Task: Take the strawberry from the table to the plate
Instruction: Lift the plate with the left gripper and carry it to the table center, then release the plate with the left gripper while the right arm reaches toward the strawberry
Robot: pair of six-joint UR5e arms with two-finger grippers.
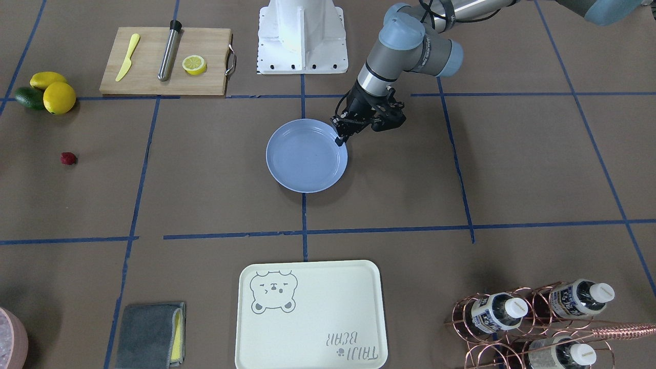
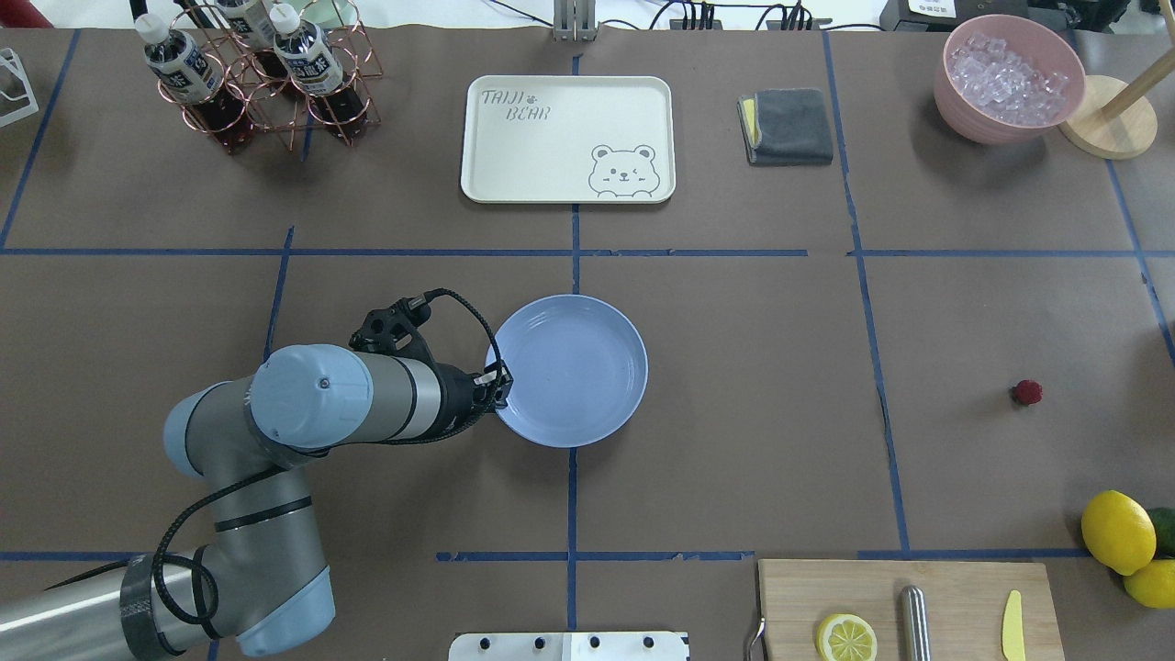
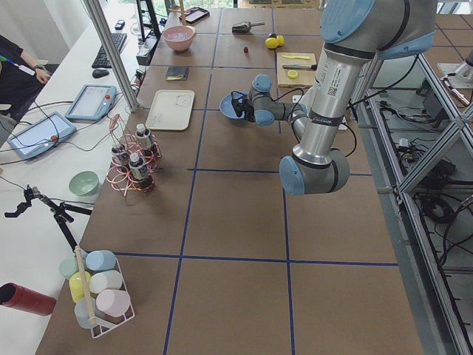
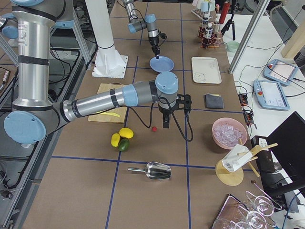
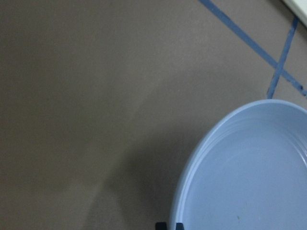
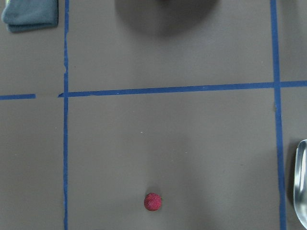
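The strawberry [image 2: 1026, 393] lies alone on the table [image 2: 734, 441], far out on my right side; it also shows small and red in the front view [image 1: 68, 158] and low in the right wrist view [image 6: 152, 201]. The light-blue plate [image 2: 587, 367] sits mid-table with nothing on it. My left gripper [image 2: 503, 381] is at the plate's near-left rim [image 1: 344, 154], fingers closed tight on the edge [image 5: 180, 211]. My right gripper [image 4: 166, 126] hangs above the table just beside the strawberry [image 4: 154, 128]; it shows only in the right side view, with its fingers open.
Two lemons [image 2: 1118, 531] and an avocado sit near the strawberry. A cutting board [image 2: 904, 610] holds a lemon half, a steel rod and a yellow knife. Further off are the bear tray [image 2: 567, 138], a grey cloth [image 2: 789, 127], a bottle rack [image 2: 248, 78], an ice bowl [image 2: 1010, 78] and a metal scoop [image 4: 155, 170].
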